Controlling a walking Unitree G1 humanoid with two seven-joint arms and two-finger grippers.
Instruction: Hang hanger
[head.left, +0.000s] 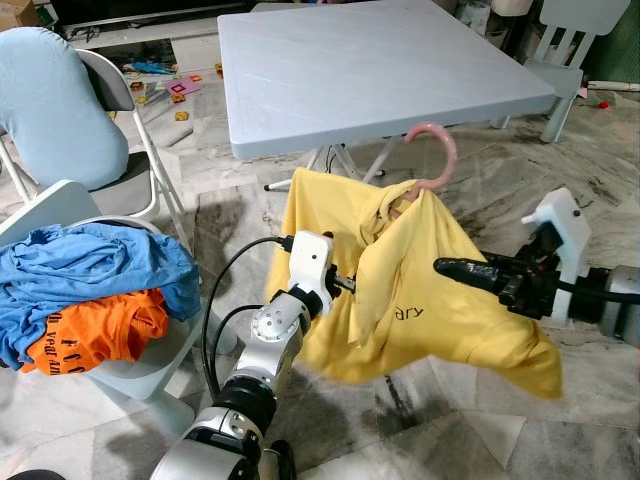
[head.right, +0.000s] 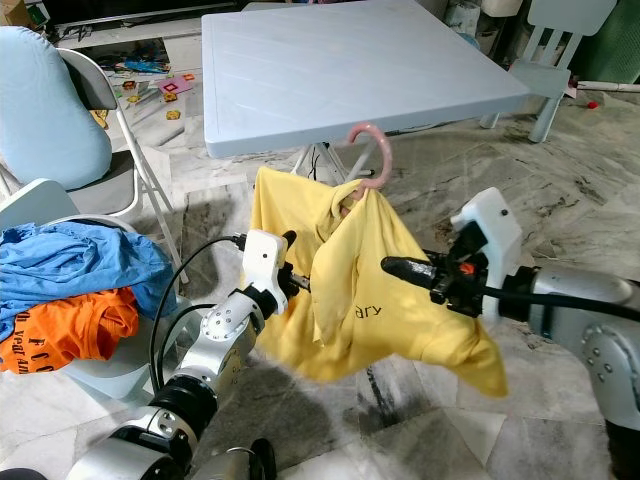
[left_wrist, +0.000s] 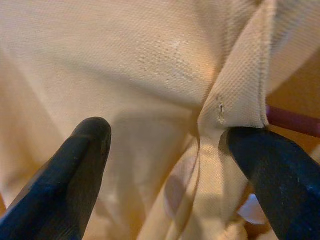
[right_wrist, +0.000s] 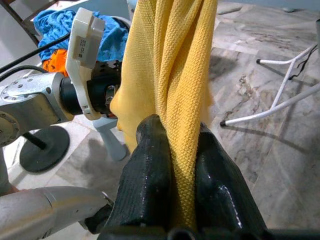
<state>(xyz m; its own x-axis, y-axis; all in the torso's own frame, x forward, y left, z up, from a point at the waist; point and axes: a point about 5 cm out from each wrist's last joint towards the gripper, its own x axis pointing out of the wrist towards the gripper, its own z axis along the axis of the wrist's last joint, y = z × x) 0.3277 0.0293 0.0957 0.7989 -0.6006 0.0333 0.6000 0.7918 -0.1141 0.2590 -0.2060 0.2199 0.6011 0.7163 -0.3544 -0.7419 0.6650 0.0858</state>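
Your right gripper (right_wrist: 172, 150) pinches the yellow shirt (head.left: 400, 300), left gripper (left_wrist: 170, 150) spread open; next, work its other side onto the pink hanger (head.left: 437, 150).

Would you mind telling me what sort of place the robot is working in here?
Most likely a lived-in home, perhaps a family living room: a marble-tiled floor, a pale folding table, a small child's chair and toys scattered behind, plus a laundry pile beside the yellow shirt on its pink hanger.
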